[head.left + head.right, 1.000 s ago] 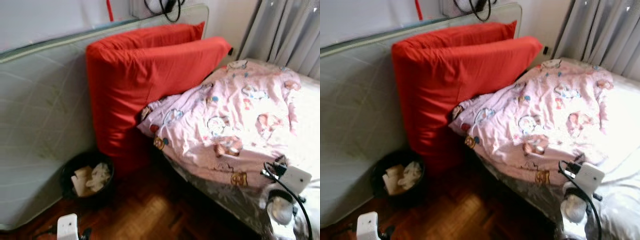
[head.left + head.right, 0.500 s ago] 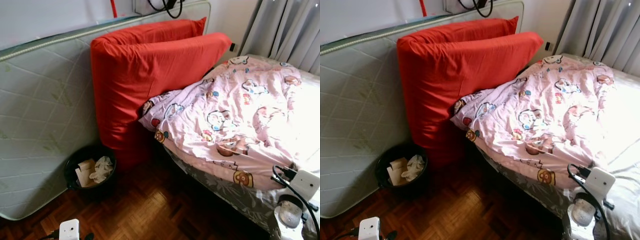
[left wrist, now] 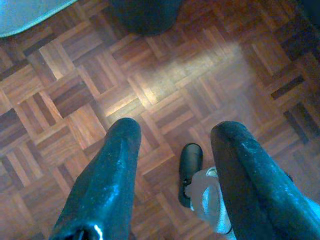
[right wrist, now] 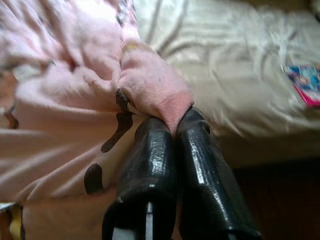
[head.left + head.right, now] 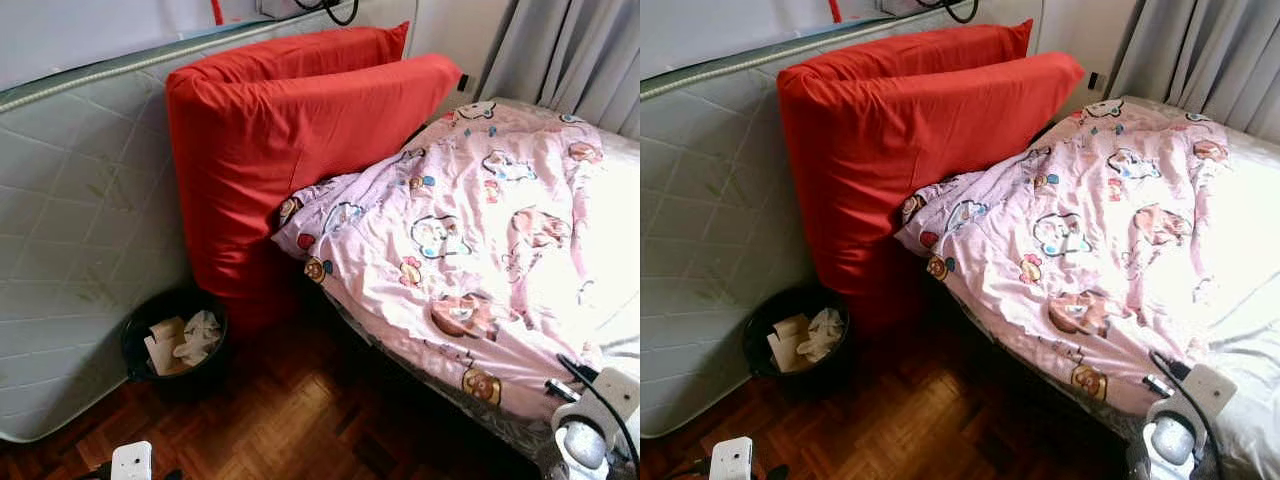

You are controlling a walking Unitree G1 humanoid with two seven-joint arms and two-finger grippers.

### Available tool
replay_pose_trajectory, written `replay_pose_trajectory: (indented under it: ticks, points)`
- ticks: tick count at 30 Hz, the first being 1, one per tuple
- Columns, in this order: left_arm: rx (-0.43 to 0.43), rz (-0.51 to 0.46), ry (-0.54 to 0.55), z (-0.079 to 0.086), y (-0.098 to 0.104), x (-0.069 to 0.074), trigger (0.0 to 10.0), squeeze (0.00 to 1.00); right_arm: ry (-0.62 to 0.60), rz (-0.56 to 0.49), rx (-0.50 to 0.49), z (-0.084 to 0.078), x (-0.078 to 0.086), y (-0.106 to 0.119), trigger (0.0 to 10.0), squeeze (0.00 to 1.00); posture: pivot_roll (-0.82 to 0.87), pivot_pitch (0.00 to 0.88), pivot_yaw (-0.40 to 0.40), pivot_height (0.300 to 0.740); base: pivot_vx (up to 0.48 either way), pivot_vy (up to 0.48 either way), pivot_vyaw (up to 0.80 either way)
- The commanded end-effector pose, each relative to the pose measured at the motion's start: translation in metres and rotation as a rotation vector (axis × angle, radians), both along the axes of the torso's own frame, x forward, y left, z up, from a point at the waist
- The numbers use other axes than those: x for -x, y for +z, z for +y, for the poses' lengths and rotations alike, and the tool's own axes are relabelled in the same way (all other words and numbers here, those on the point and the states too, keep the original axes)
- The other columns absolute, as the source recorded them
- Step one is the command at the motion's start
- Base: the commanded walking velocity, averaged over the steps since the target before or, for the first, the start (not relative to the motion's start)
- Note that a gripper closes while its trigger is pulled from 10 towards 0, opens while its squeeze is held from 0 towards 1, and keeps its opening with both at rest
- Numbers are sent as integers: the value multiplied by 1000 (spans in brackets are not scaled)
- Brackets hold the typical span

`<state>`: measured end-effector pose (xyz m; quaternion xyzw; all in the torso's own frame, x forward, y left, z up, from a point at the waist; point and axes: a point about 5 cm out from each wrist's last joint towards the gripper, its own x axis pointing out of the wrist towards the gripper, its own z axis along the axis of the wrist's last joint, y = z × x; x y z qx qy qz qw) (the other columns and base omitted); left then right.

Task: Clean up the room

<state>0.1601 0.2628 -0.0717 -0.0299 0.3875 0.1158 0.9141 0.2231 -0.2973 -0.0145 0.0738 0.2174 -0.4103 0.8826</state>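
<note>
A pink cartoon-print blanket (image 5: 470, 230) lies rumpled across the bed, its edge hanging over the near side. In the right wrist view, my right gripper (image 4: 176, 120) is shut on a pinched fold of this blanket (image 4: 150, 85), beside the bed's white sheet (image 4: 225, 75). The right arm's wrist (image 5: 600, 410) shows at the bed's near corner. My left gripper (image 3: 172, 132) hangs open over the parquet floor (image 3: 150, 85) with nothing between its fingers (image 3: 115, 165).
One big folded red cushion stands against a grey mattress (image 5: 80, 250) leaning on the wall. A black bin (image 5: 175, 340) with crumpled paper sits on the floor (image 5: 300, 420) below it. Curtains (image 5: 570, 50) hang behind the bed. A colourful booklet (image 4: 305, 82) lies on the sheet.
The camera has steadied and tilted, so the whole scene has shifted. My right wrist has sunk toward the lower right corner of the view, along the bed's near edge.
</note>
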Motion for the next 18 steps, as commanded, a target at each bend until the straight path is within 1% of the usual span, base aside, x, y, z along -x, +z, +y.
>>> replay_pose_trajectory:
  ticks: [1,3,5,7,8,10,12,13,17,18]
  points:
    - [0,43,-11,1,-4,8,10000,0,-40,39,-46,-2,10,-8,10000,0,61,49,-38,740,0,0,0]
    - [2,44,-13,0,-4,8,10000,0,-60,70,-83,-2,16,-15,10000,0,61,49,-38,740,0,0,0]
    - [4,45,-15,-2,-5,8,10000,0,-76,92,-100,-3,21,-18,10000,0,62,49,-38,740,0,0,0]
    - [5,49,-19,-6,-6,8,10000,0,-68,143,-107,-3,28,-23,10000,0,62,49,-38,740,0,0,0]
    - [5,49,-19,-6,-6,8,10000,0,-68,143,-107,-3,28,-23,10000,0,62,49,-38,740,0,0,0]
    - [6,51,-23,-10,-7,7,10000,0,-88,164,-135,-2,34,-28,10000,0,61,47,-37,740,0,0,0]
    - [6,52,-24,-12,-8,7,10000,0,-97,173,-147,-2,37,-31,10000,0,62,47,-37,740,0,0,0]
    - [7,52,-27,-13,-8,7,10000,0,-120,178,-171,-2,41,-33,10000,0,62,47,-37,740,0,0,0]
    - [8,52,-29,-14,-8,7,10000,0,-118,182,-176,-2,43,-34,10000,0,59,40,-35,740,0,0,0]
    - [8,52,-30,-14,-8,7,10000,0,-117,185,-175,-1,43,-35,10000,55,57,38,-35,740,0,0,0]
